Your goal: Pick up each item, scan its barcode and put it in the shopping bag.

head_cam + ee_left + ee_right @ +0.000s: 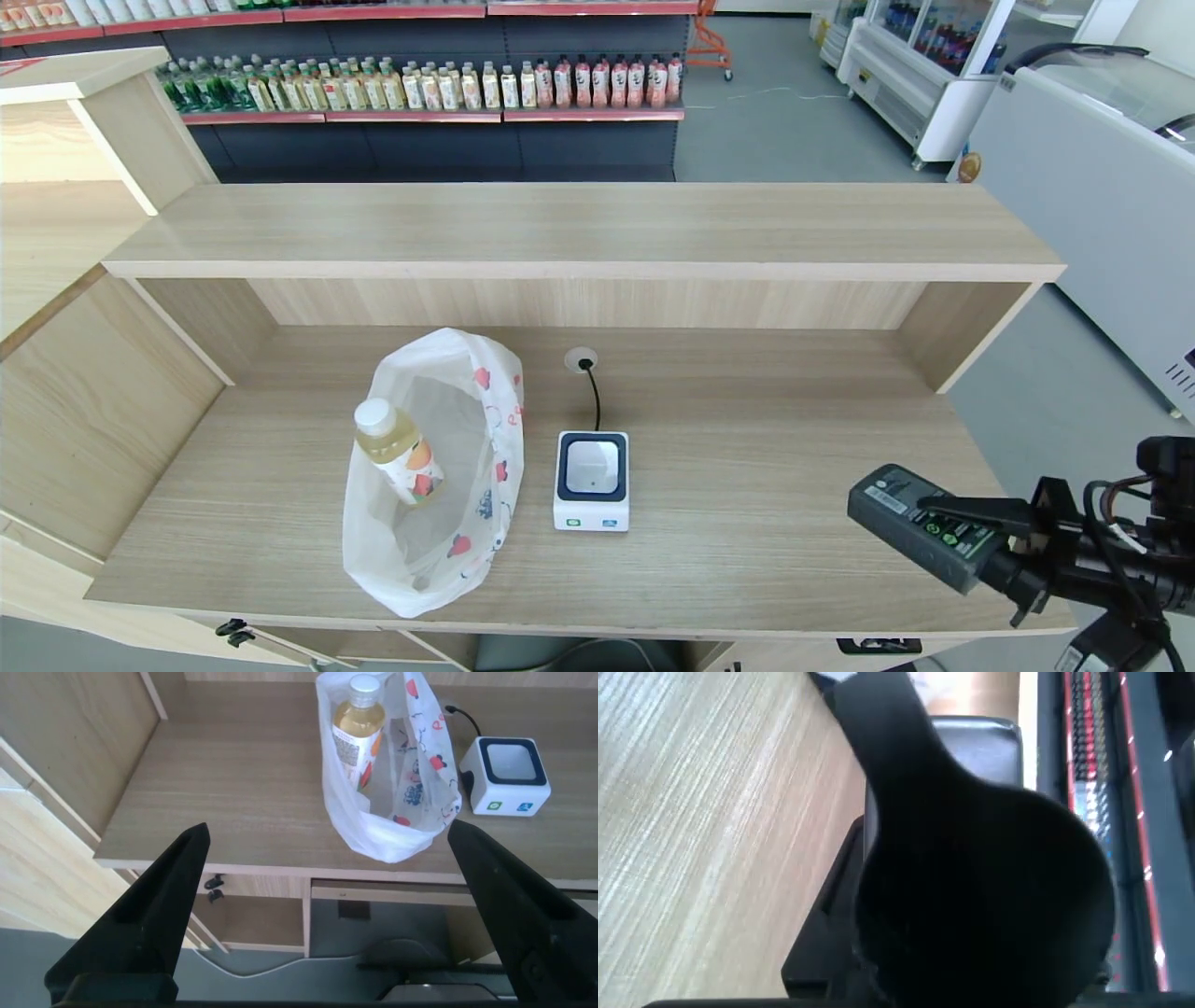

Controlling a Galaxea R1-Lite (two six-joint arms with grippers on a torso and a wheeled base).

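A white plastic shopping bag [467,523] with red prints stands open on the wooden counter [747,467], left of centre. Inside it leans a bottle [397,453] of yellow drink with a white cap. Just right of the bag sits the white barcode scanner [592,481], its window facing up. My right gripper [948,525] hovers over the counter's front right corner, shut on a dark grey box [896,509] with labels on it. My left gripper [336,919] is open and holds nothing, out in front of the counter's front edge, facing the bag [411,793], bottle [358,719] and scanner [507,775].
A raised shelf [579,229] on side walls closes the counter at the back. The scanner's cable [595,392] runs to a hole at the back. Store shelves of bottles [420,84] and freezers [1074,140] stand beyond.
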